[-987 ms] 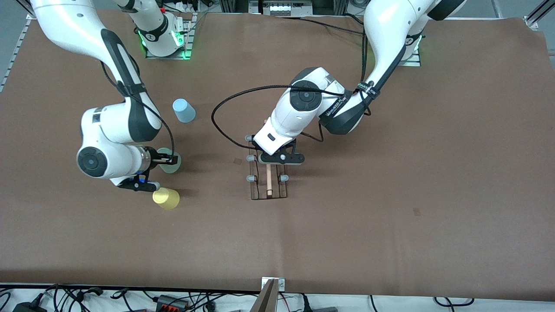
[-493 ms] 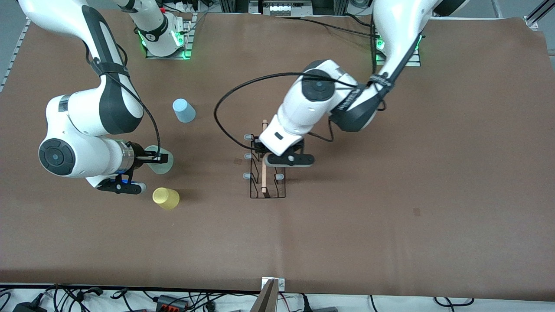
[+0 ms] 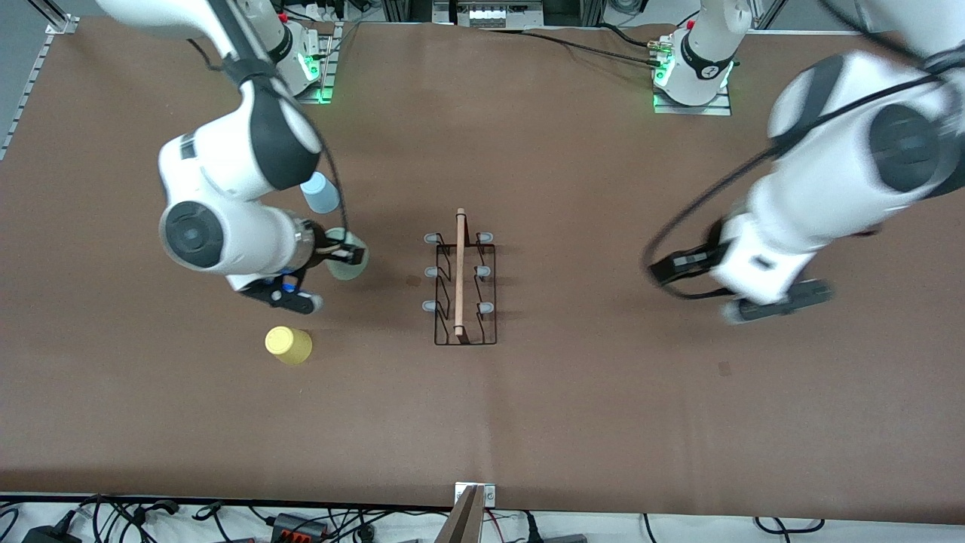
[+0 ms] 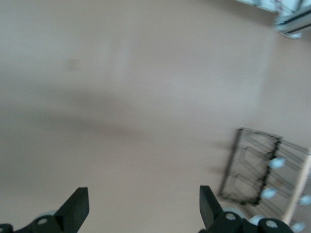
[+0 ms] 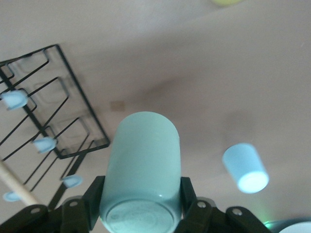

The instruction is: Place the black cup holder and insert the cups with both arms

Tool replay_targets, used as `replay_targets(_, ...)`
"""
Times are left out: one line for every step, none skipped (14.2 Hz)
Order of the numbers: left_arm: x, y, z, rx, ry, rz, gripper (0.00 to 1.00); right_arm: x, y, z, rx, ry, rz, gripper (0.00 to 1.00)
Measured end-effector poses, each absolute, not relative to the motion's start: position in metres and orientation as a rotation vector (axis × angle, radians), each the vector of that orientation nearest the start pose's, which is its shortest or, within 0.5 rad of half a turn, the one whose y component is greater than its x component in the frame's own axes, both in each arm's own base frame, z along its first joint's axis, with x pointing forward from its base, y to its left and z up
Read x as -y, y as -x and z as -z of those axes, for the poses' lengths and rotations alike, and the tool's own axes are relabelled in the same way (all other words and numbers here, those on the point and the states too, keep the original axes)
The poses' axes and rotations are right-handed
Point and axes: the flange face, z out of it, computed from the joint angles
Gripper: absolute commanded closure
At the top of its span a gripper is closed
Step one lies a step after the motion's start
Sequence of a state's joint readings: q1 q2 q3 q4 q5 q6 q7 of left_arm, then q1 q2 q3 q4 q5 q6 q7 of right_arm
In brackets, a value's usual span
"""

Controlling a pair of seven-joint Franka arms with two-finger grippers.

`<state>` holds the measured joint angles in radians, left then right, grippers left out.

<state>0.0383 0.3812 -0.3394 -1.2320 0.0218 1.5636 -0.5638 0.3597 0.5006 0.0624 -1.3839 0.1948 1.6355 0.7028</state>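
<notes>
The black cup holder (image 3: pixel 460 280) stands on the table's middle, its wooden rod on top and its grey-blue pegs sticking out both ways. It also shows in the left wrist view (image 4: pixel 262 174) and the right wrist view (image 5: pixel 46 124). My right gripper (image 3: pixel 348 255) is shut on the pale mint green cup (image 3: pixel 343 267), held roughly upright above the table beside the holder; the cup fills the right wrist view (image 5: pixel 143 160). My left gripper (image 4: pixel 142 208) is open and empty, up over bare table toward the left arm's end. The yellow cup (image 3: pixel 289 345) and the light blue cup (image 3: pixel 320 192) sit on the table.
The light blue cup (image 5: pixel 245 167) lies under the right arm's elbow. A brown mat (image 3: pixel 603 422) covers the table. A small dark mark (image 3: pixel 724 368) lies on the mat. The arm bases (image 3: pixel 690 72) stand along the table's robot edge.
My left gripper has let go of the holder's rod and swung away toward the left arm's end. My right gripper has carried the mint cup closer to the holder.
</notes>
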Motion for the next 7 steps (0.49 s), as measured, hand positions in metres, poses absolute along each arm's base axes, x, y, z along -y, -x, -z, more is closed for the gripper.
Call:
replay_targets(0.115, -0.634, -0.581, 0.451, 3.172, -0.131, 0.00, -0.310, -0.600, -0.411, -0.527, 3.000, -0.508, 0.72)
replay_targets(0.081, -0.627, -0.596, 0.420, 3.168, -0.139, 0.00, -0.331, -0.590, -0.414, -0.570, 2.982, -0.524, 0.72)
replay_targets(0.050, -0.623, -0.604, 0.371, 3.171, -0.144, 0.00, -0.347, -0.582, -0.416, -0.609, 2.964, -0.542, 0.72)
replay_targets(0.026, -0.621, -0.606, 0.326, 3.177, -0.148, 0.00, -0.358, -0.575, -0.416, -0.635, 2.946, -0.564, 0.72)
replay_targets(0.008, -0.622, -0.603, 0.291, 3.183, -0.156, 0.00, -0.365, -0.572, -0.413, -0.646, 2.931, -0.588, 0.72)
replay_targets(-0.004, -0.622, -0.598, 0.265, 3.186, -0.171, 0.00, -0.368, -0.571, -0.409, -0.655, 2.915, -0.614, 0.72)
replay_targets(-0.011, -0.622, -0.593, 0.249, 3.188, -0.186, 0.00, -0.370, -0.571, -0.403, -0.665, 2.896, -0.643, 0.72)
